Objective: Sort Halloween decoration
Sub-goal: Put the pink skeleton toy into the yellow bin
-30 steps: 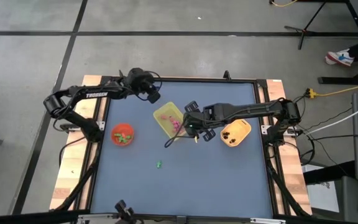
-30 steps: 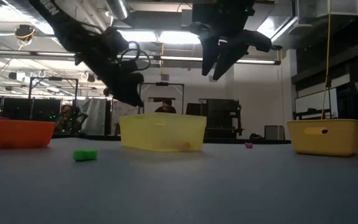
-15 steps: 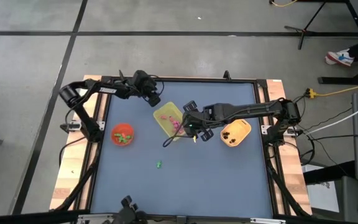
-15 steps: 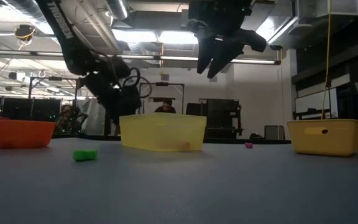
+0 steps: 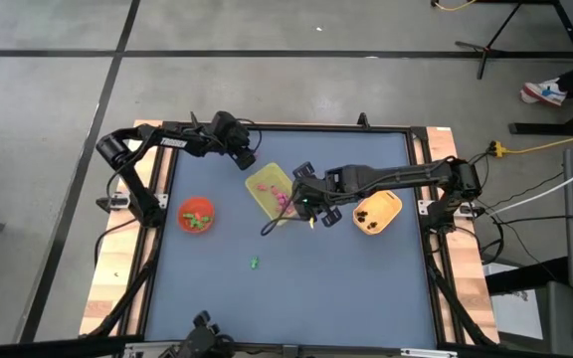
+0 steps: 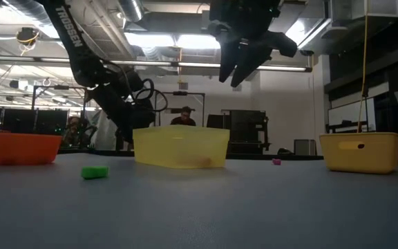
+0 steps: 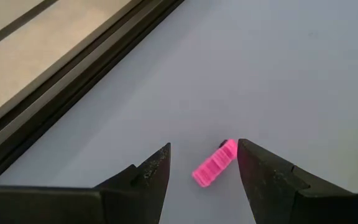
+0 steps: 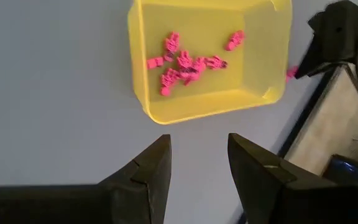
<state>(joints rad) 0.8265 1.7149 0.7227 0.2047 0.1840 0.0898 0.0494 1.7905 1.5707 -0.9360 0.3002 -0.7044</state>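
Left tool [image 7: 201,165] of ours sits low over the far edge of the worktop [image 5: 296,288], its fingers apart on either side of a pink trinket [image 7: 214,171] lying flat, not yet clamped. Our right tool [image 8: 197,158] hangs above the worktop beside the yellow tray [image 8: 277,50], fingers apart and empty; a cluster of pink trinkets [image 8: 182,62] lies inside. We see one green trinket [image 5: 254,263] alone on the worktop, others in the orange bowl [image 5: 196,215].
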